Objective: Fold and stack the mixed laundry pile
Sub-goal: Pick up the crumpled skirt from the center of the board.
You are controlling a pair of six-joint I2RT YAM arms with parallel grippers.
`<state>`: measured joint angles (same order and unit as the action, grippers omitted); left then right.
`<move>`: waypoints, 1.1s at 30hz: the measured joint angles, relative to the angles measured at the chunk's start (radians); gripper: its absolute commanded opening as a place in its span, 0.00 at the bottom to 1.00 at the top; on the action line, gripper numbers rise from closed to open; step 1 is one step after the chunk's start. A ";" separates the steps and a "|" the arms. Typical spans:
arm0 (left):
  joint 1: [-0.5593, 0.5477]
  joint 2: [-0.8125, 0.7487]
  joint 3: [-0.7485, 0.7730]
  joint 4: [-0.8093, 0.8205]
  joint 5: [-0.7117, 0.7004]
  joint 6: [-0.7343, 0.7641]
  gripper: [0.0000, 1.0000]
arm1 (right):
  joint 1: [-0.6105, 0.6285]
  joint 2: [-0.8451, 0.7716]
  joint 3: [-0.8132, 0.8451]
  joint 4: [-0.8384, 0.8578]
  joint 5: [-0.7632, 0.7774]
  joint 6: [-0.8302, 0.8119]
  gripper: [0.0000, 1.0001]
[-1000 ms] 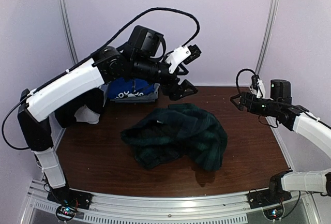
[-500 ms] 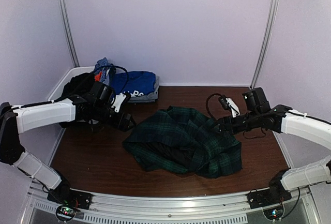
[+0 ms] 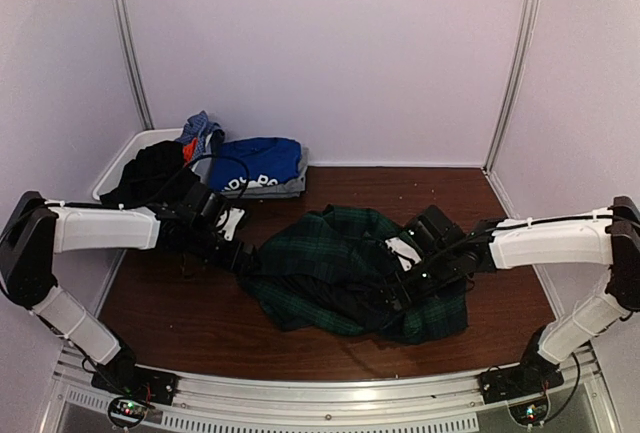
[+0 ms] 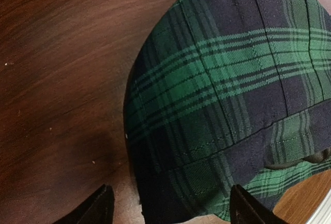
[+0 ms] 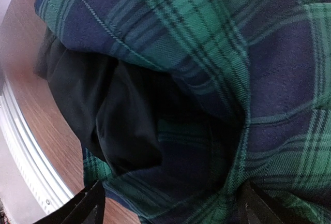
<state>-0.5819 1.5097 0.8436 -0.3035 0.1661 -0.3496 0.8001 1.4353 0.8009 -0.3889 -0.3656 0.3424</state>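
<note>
While the skirt (image 3: 355, 268) lies crumpled mid-tabletop (image 3: 160, 303), we hold both jaws spread wide at its left edge and right side, grasping nothing; only the blue shirt (image 3: 262, 158) and the grey clothing beneath it look folded, and the basket (image 3: 118, 158) pieces remain.

Pale lilac panel walls (image 3: 330, 53) close in the back and both sides under even, soft light. Slim aluminium uprights (image 3: 125, 43) stand in the two rear corners. The dark brown wood-grain worktop (image 3: 200, 303) has a ribbed aluminium rail (image 3: 330, 391) along its near edge. A white plastic basket (image 3: 118, 159) sits at its back left corner.
</note>
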 measured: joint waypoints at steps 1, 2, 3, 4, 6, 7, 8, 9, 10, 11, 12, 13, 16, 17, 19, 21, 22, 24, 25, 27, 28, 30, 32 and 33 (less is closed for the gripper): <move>0.000 -0.002 -0.008 0.005 0.003 0.000 0.83 | 0.019 0.019 0.014 -0.002 0.014 0.005 0.91; 0.000 -0.006 -0.017 0.010 0.005 -0.001 0.84 | 0.043 0.041 0.032 -0.008 0.037 0.007 0.91; 0.000 -0.012 -0.028 0.014 0.008 -0.002 0.85 | 0.063 0.058 0.047 -0.013 0.059 0.013 0.91; 0.000 -0.016 -0.037 0.017 0.010 -0.003 0.86 | 0.079 0.072 0.060 -0.020 0.081 0.021 0.91; -0.001 -0.026 -0.057 0.024 0.010 -0.008 0.86 | 0.098 0.094 0.081 -0.037 0.125 0.032 0.91; -0.003 -0.028 -0.066 0.025 0.010 -0.010 0.85 | 0.105 0.106 0.094 -0.047 0.149 0.039 0.90; -0.005 -0.029 -0.072 0.025 0.008 -0.012 0.84 | 0.106 0.118 0.108 -0.058 0.173 0.048 0.88; -0.008 -0.028 -0.076 0.025 0.004 -0.013 0.83 | 0.106 0.130 0.124 -0.070 0.198 0.053 0.83; -0.011 -0.028 -0.077 0.025 0.001 -0.016 0.81 | 0.106 0.138 0.136 -0.077 0.217 0.056 0.77; -0.014 -0.028 -0.077 0.026 -0.006 -0.016 0.79 | 0.106 0.148 0.151 -0.087 0.240 0.062 0.70; -0.016 -0.028 -0.077 0.027 -0.010 -0.017 0.76 | 0.106 0.153 0.164 -0.094 0.262 0.068 0.61; -0.016 -0.028 -0.077 0.026 -0.020 -0.018 0.73 | 0.106 0.155 0.172 -0.099 0.284 0.073 0.53; -0.018 -0.019 -0.074 0.021 -0.065 -0.024 0.63 | 0.106 0.154 0.182 -0.119 0.333 0.079 0.33; -0.018 -0.014 -0.071 0.017 -0.084 -0.025 0.60 | 0.106 0.154 0.182 -0.127 0.348 0.079 0.27; -0.018 -0.005 -0.064 0.015 -0.121 -0.029 0.55 | 0.106 0.146 0.182 -0.143 0.370 0.071 0.14; -0.018 0.003 -0.059 0.015 -0.145 -0.032 0.53 | 0.106 0.131 0.182 -0.154 0.385 0.063 0.00; -0.018 0.007 -0.055 0.015 -0.156 -0.034 0.52 | 0.106 0.120 0.182 -0.161 0.391 0.063 0.00; -0.018 0.013 -0.048 0.017 -0.172 -0.035 0.46 | 0.106 0.097 0.182 -0.171 0.400 0.057 0.00; -0.018 0.016 -0.047 0.017 -0.178 -0.035 0.43 | 0.106 0.089 0.182 -0.175 0.401 0.052 0.00; -0.018 0.023 -0.047 0.019 -0.190 -0.034 0.35 | 0.106 0.069 0.182 -0.180 0.402 0.045 0.00; -0.018 0.026 -0.047 0.019 -0.192 -0.035 0.28 | 0.106 0.056 0.182 -0.182 0.402 0.043 0.00; -0.018 0.034 -0.047 0.019 -0.196 -0.037 0.15 | 0.106 0.024 0.180 -0.183 0.403 0.032 0.00; -0.019 0.035 -0.047 0.019 -0.196 -0.042 0.06 | 0.106 -0.012 0.180 -0.185 0.407 0.024 0.00; -0.020 0.033 -0.044 0.018 -0.195 -0.038 0.00 | 0.106 -0.036 0.180 -0.187 0.413 0.019 0.00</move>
<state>-0.6022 1.5425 0.7998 -0.2855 -0.0284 -0.3878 0.9058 1.3991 0.9810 -0.5758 0.0475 0.3618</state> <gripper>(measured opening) 0.133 0.013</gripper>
